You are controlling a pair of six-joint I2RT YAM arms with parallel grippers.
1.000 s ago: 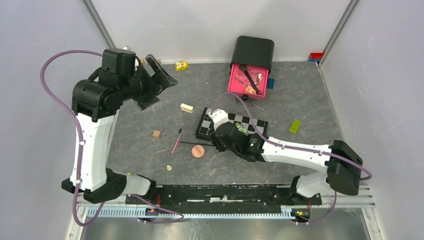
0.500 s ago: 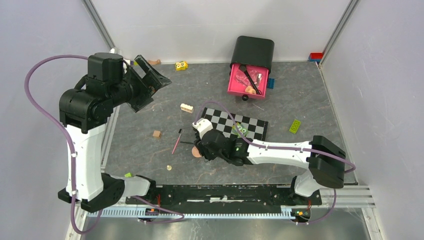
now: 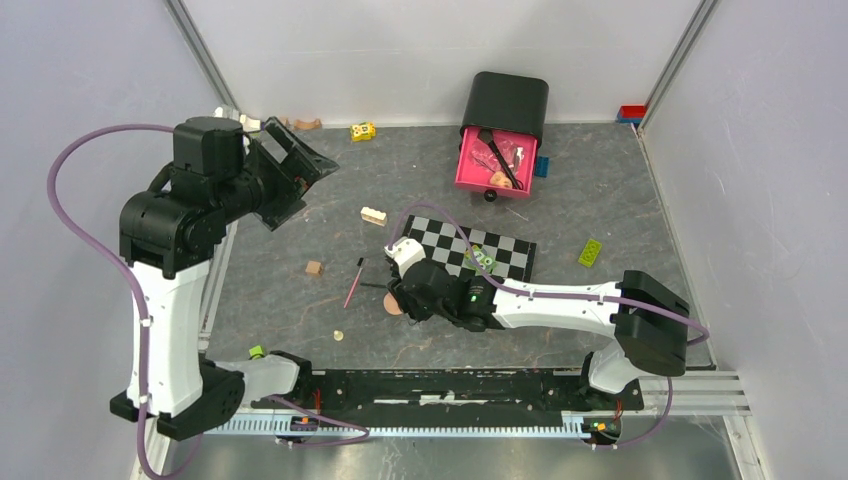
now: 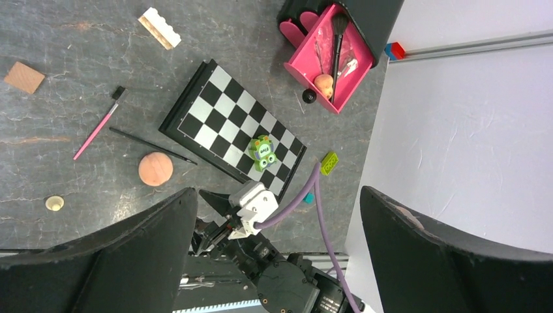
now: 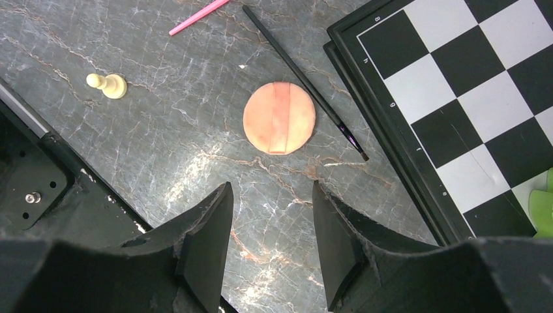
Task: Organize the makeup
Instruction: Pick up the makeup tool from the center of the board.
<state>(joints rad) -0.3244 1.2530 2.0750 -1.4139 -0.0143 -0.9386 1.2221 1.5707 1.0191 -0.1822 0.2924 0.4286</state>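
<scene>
Swinging off the chequered board [image 5: 450,85] over the last second, the right hand [image 5: 270,195] now hangs above the round peach puff [image 5: 279,118]. In the last half second it has hardly shifted, so it looks settled over its target. Its fingers stand about half spread with nothing between them. The puff lies flat on the tabletop [image 5: 163,150] just ahead of the gap, untouched. The thin dark pencil [image 5: 297,72] lies just beside the puff, between it and the board's edge, and the pink pencil [image 5: 195,16] lies a little further off. The left hand [image 4: 277,195] has drawn back toward the far left corner, spread wide and empty, which leaves the middle to the right arm.

Judging by this, the puff is the next thing to be picked up. A straight descent and a close should do, though the flat disc offers little edge to pinch and the dark pencil may get nudged. The pink tray [image 3: 461,158] at the far side, with a black brush [image 4: 337,39] already in it, seems the place where it belongs
</scene>
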